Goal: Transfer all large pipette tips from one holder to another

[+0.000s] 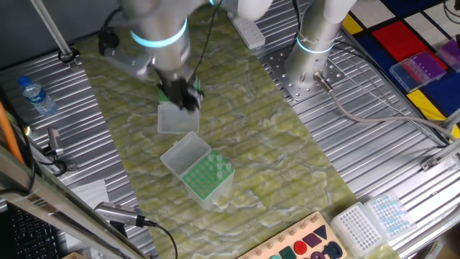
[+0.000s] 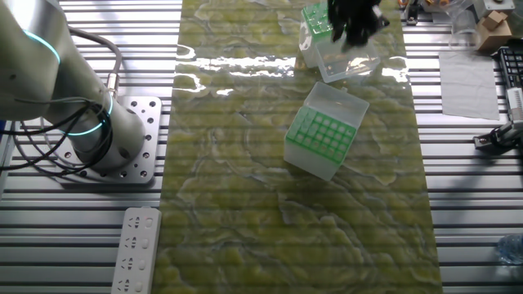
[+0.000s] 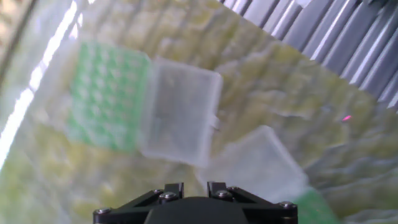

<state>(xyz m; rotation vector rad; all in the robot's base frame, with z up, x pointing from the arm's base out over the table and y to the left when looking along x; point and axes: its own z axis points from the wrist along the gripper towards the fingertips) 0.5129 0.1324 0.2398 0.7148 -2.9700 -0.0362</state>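
Hovering over the far tip box (image 1: 175, 115), the claw (image 1: 182, 92) is blurred, so whether its fingers are apart or together cannot be told. That box's clear lid lies open beside its green rack. Nearer stands a second open tip box (image 1: 200, 171), holding large pipette tips (image 1: 215, 167).

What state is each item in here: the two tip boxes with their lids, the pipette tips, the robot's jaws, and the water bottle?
Nearer green-racked clear plastic tip box: hinged lid open, upright on the mat.
Farther green-racked clear plastic tip box: lid open, partly hidden by the gripper.
Pale translucent tapered pipette tips: standing in the nearer rack.
Black two-finger gripper: above the farther box; jaws too blurred to tell.
Clear plastic water bottle: upright, capped.
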